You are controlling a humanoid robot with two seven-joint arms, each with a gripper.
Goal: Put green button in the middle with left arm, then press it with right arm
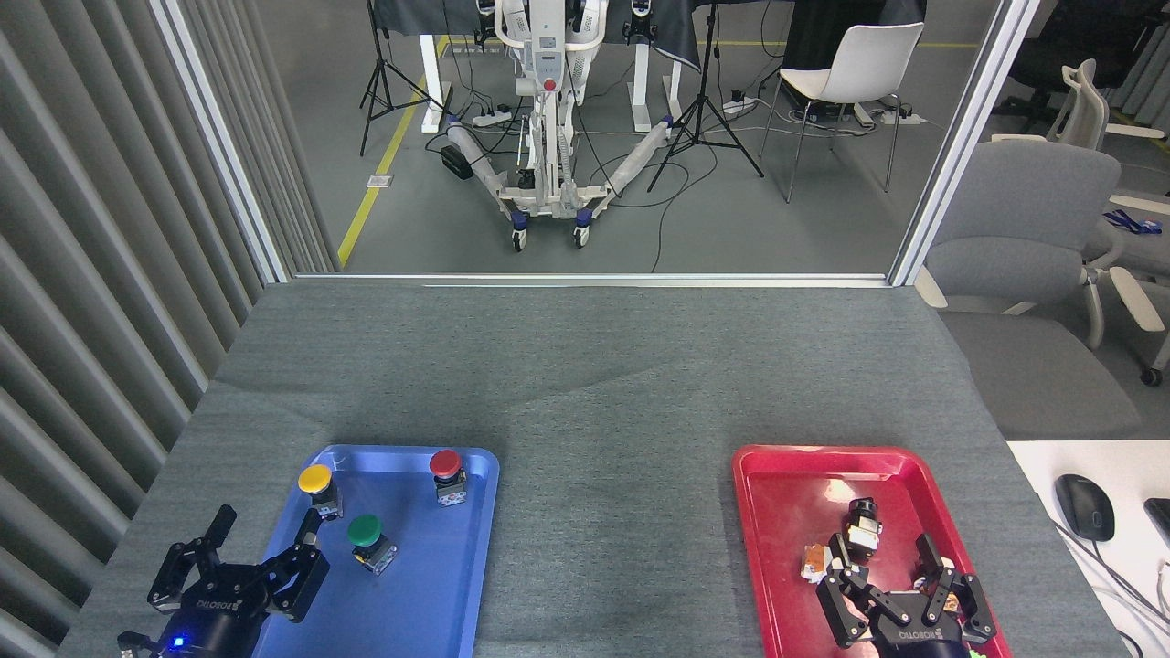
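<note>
Across the near half of the view lies the tabletop (603, 384), covered in grey felt-like cloth, its middle strip bare between two trays. The blue tray (430, 594) sits near the left edge of the tabletop, the red tray (786, 548) near the right, the two well apart.

The left claw (251, 557) hangs over the near left corner of the blue tray (a blue light glows on its body), its black fingers spread and released, nothing between them. One fingertip stands just beside the yellow button. The right claw (900, 571) hovers over the near part of the red tray, fingers also spread and holding nothing; small objects lie under and beside it, among them a small black-and-silver part (861, 525) just beyond its fingers. What the other bits are cannot be told.

On the blue tray stand three push-buttons. The green button (368, 539) sits upright toward the tray's left middle, near the left claw but apart from it. The yellow button (318, 487) is farther and to the left of it; the red button (447, 474) stands at the far right part of the tray.
</note>
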